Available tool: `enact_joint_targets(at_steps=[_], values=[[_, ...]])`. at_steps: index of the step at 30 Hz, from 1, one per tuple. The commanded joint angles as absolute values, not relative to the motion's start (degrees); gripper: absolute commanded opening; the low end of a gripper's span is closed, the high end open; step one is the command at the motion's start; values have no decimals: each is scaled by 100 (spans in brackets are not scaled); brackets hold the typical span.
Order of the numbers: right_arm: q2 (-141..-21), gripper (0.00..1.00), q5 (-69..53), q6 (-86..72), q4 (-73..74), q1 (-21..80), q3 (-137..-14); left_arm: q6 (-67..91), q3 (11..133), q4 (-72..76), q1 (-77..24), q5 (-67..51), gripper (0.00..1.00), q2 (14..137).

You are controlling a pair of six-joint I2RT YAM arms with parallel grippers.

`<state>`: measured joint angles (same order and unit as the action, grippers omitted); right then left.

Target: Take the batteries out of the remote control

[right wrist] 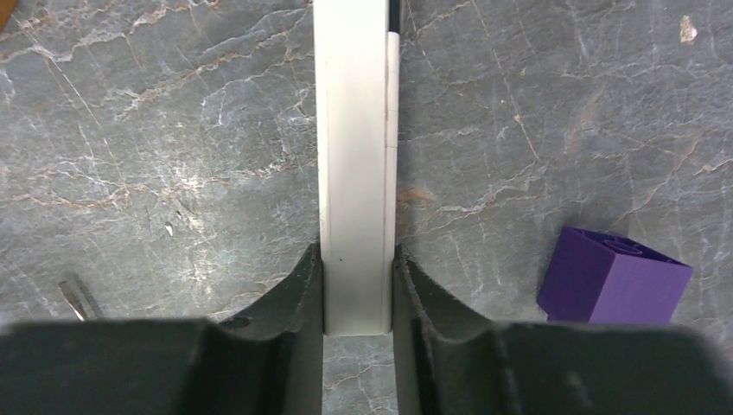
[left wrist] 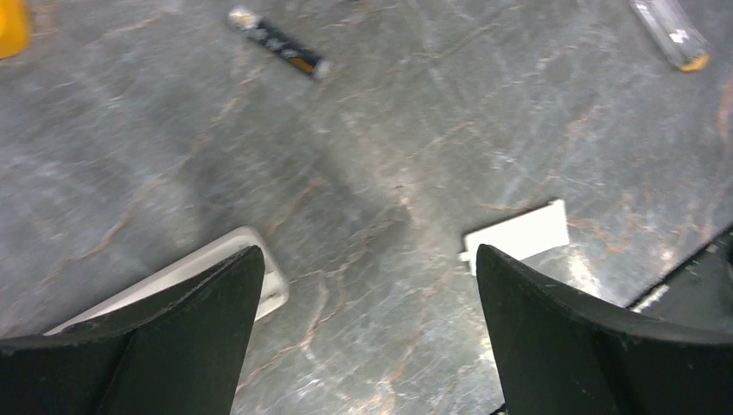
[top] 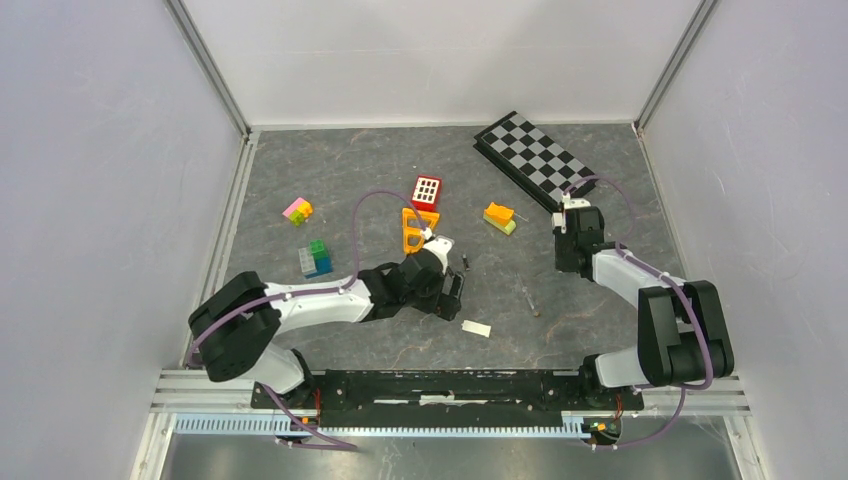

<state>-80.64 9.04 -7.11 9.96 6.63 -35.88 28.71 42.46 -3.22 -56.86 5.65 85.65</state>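
Batteries (left wrist: 278,41): only one I can pick out for sure, and it's the tiniest thing here, so details come last.

Biggest is the grey marbled tabletop (top: 330,160), with a black-and-white checkerboard (top: 535,160) lying at about 1 o'clock, up near the back wall.

The right gripper (right wrist: 357,251) sits just off the board's near corner, roughly 2 o'clock from the middle. It's clamped on a long white bar (right wrist: 350,130), one finger against each long side. Could be the remote seen edge-on, honestly can't tell. A purple block (right wrist: 614,277) sits at 4 o'clock of that bar in the right wrist view, not touching it.

The left gripper (left wrist: 369,255) hangs over the middle of the tabletop, jaws spread wide with only bare stone between them. One finger covers most of a white slab (left wrist: 275,285) with a rounded corner.

Toy bricks next, all clocked from the left gripper:
- red brick (top: 427,190) and orange brick (top: 415,232), between 11 and 12 o'clock
- pink-yellow brick (top: 297,210), 10 o'clock
- green-blue brick (top: 316,258), 9 to 10 o'clock

A flat white rectangle (left wrist: 519,235) lies at 5 o'clock of the left gripper, just beside the other finger. A thin grey rod (left wrist: 670,33) lies at 3 o'clock, well apart.

The battery is dark with metal ends. It lies flat and loose on the tabletop at 1 o'clock of the left gripper, near it but touching nothing.
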Motion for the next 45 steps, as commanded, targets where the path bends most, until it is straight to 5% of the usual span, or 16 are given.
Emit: enact_joint_targets(at_steps=[1, 6, 13, 19, 24, 40, 45], values=[[-7978, 19, 831, -713, 835, 643, -3788, 2855, 4071, -1236, -5513, 1447, 99, 8188], [-7290, 6, 395, -731, 827, 641, -3698, 2615, 4116, -729, -5380, 982, 100, 7207], [-5966, 1, -1237, -742, 809, 650, -3342, 2598, 4494, -477, -4912, -190, 100, 6897], [-5634, 3, -4480, -821, 647, 658, -3126, 3279, 4101, 755, -3709, -2370, 100, 6588], [-5452, 3, -5831, -663, 599, 745, -2936, 3700, 4087, 1551, -3299, -3525, 100, 6640], [-5565, 0, -5671, -406, 577, 2026, -2987, 5203, 3960, 3602, -3278, -4543, 100, 7683], [-5500, 0, -5411, -214, 581, 2201, -3040, 5105, 4019, 2931, -3278, -4442, 96, 7919]])
